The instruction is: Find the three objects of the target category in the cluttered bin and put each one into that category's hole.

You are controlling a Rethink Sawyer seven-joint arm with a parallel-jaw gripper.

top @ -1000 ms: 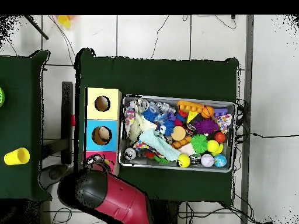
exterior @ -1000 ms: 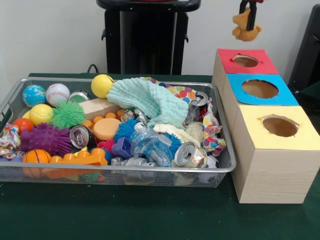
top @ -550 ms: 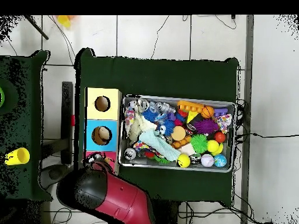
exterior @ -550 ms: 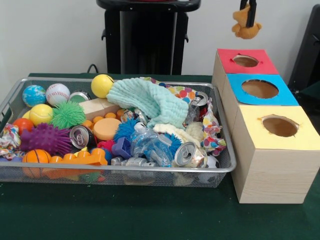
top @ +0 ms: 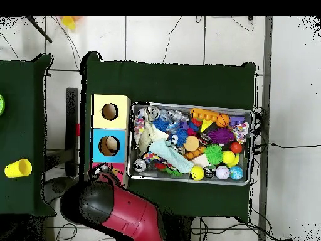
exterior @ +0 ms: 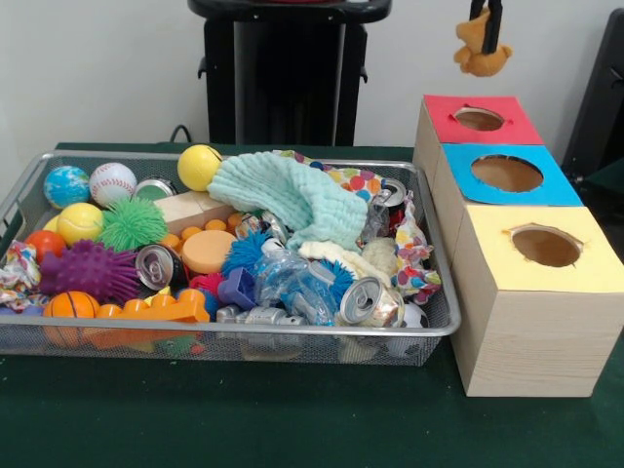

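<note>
While hanging high over the far end of the row of boxes, held the small tan plush animal (exterior: pixel 481 57) clamped in the black hand (exterior: pixel 486 27), closed tight on the body, with the soft legs dangling below. Sat well above the round hole in the red-topped wooden box (exterior: pixel 479 119), roughly in line with it from the front. Could not judge depth from that view. From overhead, saw only the red and black arm (top: pixel 119 210) covering that box, with toy and hole hidden beneath.

Judged the step in hand as the drop into the red hole. Possibly more soft toys to find afterwards among the balls, cans and cloths in the wire mesh bin (exterior: pixel 244 330) on the green counter (exterior: pixel 292 419).

To do it well: centre over the opening before descending, well clear of the neighbouring blue-topped box (exterior: pixel 506 174). Lower until the dangling legs pass inside the rim, and only then open the hand, to avoid snagging a limb on the edge and leaving the toy flopped on the lid. Lift straight up afterwards, checking for plush clinging to the hand.
</note>
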